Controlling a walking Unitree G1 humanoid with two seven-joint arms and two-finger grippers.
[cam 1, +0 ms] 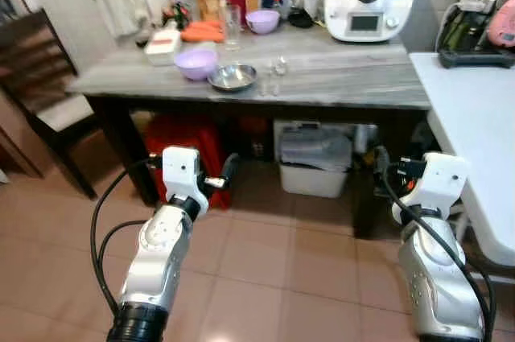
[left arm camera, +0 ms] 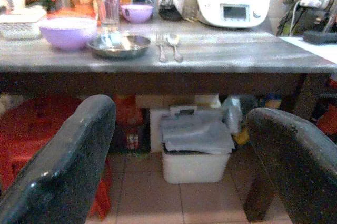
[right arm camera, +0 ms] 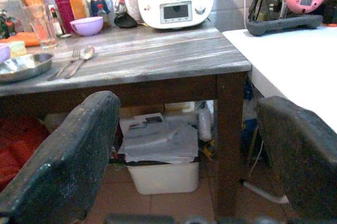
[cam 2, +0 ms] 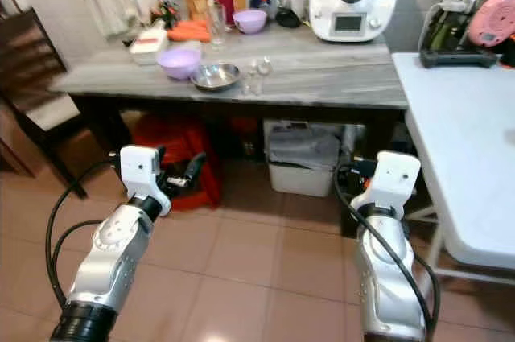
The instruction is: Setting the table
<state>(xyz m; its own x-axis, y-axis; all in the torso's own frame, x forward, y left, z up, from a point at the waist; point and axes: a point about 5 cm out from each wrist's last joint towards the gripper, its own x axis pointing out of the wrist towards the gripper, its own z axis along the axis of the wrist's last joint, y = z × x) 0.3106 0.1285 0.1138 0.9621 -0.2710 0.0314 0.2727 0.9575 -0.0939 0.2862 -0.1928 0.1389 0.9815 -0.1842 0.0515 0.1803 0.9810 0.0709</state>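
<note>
A grey wooden table (cam 1: 346, 76) stands ahead of me. On it are a large purple bowl (cam 1: 196, 63), a steel plate (cam 1: 232, 76) beside it, and a fork (left arm camera: 161, 45) and spoon (left arm camera: 175, 45) lying side by side just right of the plate. Further back stand a clear glass (cam 1: 232, 26) and a small purple bowl (cam 1: 262, 21). My left gripper (left arm camera: 181, 116) is held low in front of the table, open and holding nothing. My right gripper (right arm camera: 189, 103) is also low, short of the table's right leg, open and holding nothing.
Jars, bottles and a white kitchen machine (cam 1: 368, 0) crowd the table's back edge. A white table (cam 1: 475, 117) adjoins on the right. A dark chair (cam 1: 40, 76) stands at the left. Under the table sit a red stool (cam 1: 189, 145) and a white bin (cam 1: 315, 166).
</note>
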